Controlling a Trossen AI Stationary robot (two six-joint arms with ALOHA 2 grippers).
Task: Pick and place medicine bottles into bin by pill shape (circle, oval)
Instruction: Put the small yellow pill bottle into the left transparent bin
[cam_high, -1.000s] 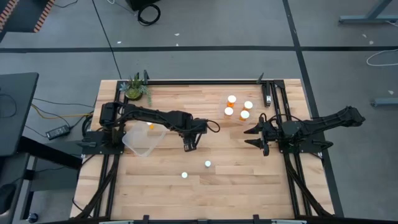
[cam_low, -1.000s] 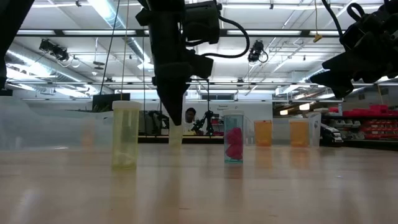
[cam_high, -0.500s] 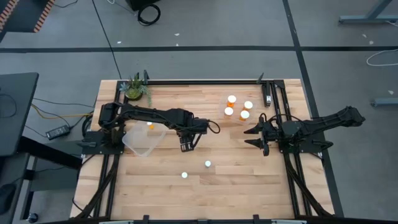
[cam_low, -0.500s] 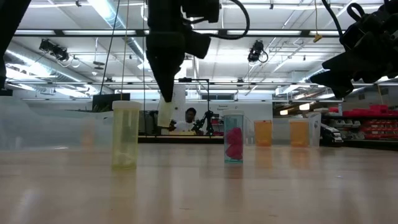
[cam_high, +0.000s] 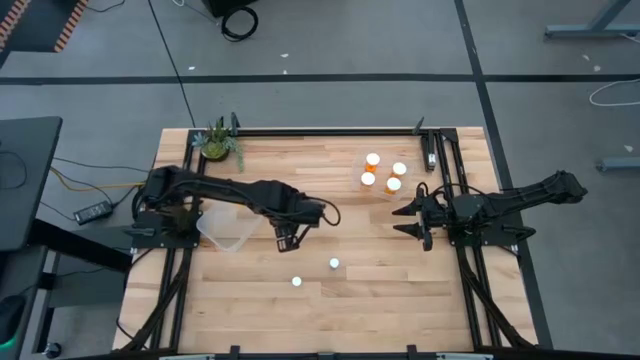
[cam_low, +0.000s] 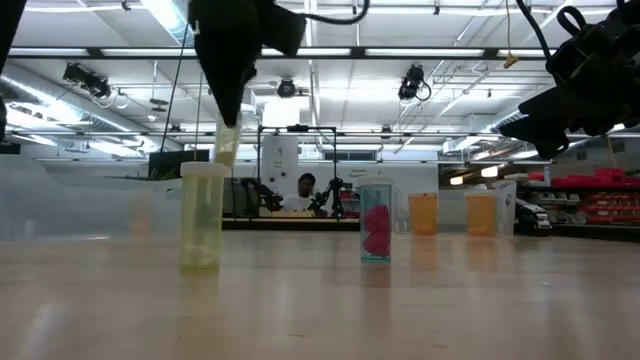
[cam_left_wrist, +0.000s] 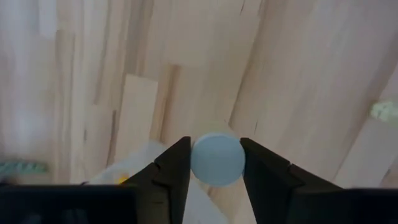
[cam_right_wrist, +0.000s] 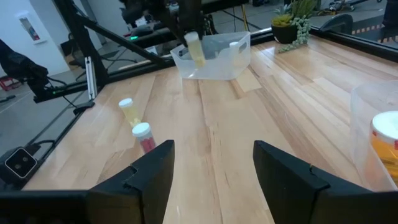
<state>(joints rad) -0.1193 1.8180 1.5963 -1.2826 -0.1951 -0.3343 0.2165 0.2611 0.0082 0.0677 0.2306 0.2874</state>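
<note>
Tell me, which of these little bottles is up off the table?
The yellowish bottle pinched in the left gripper, carried beside the clear bin; the others are on the wood or in the bins.

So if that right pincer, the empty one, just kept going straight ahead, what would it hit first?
Probably nothing nearby: the right pincer points across bare table. Farther along stands the clear bin, where the left pincer holds a bottle; depth is hard to judge.

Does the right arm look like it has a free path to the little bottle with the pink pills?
Probably yes. The right gripper hangs open above bare wood, and the pink-pill bottle stands alone in the open with nothing between them. The left gripper is off to the side, holding another bottle.
</note>
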